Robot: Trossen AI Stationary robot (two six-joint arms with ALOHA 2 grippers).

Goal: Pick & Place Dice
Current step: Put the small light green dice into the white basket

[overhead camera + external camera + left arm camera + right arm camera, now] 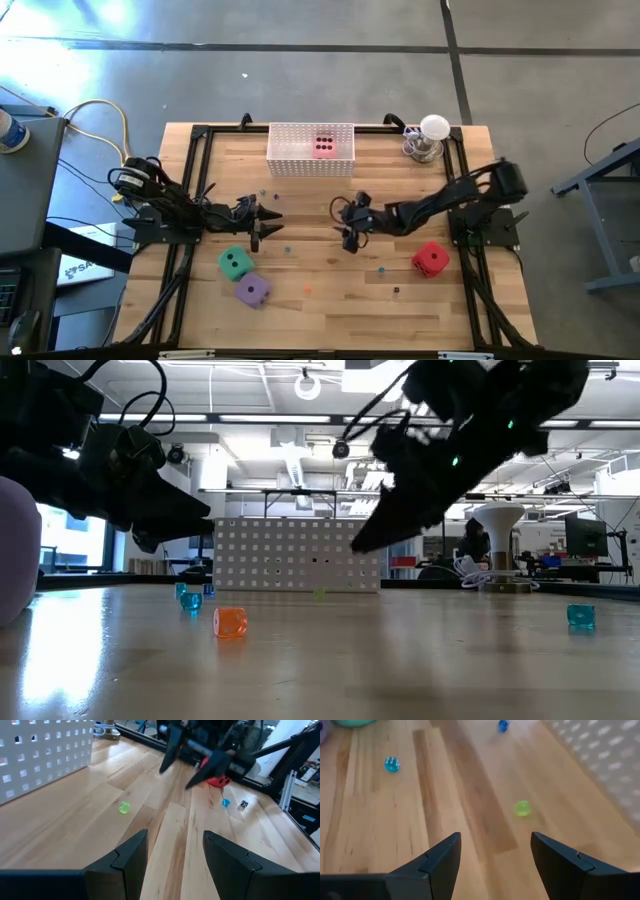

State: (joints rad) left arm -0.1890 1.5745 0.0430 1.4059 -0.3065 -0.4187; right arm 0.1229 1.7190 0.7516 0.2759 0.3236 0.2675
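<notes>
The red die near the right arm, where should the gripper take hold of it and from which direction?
Probably from straight above. The red die sits flat on the table with open wood all around, so close on two opposite upright faces. The right gripper, open and empty, is nearer than the left gripper.

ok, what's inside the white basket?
The pink die lies inside the white basket, dark pips up. No other die shows; its underside is hidden.

Nothing readable anywhere but some lettering on the white box at the left, seemingly starting "SA", the rest can't be made out, no other labels, brands, numbers or signs. Otherwise just pips on the pink die in the white basket, six on top.
</notes>
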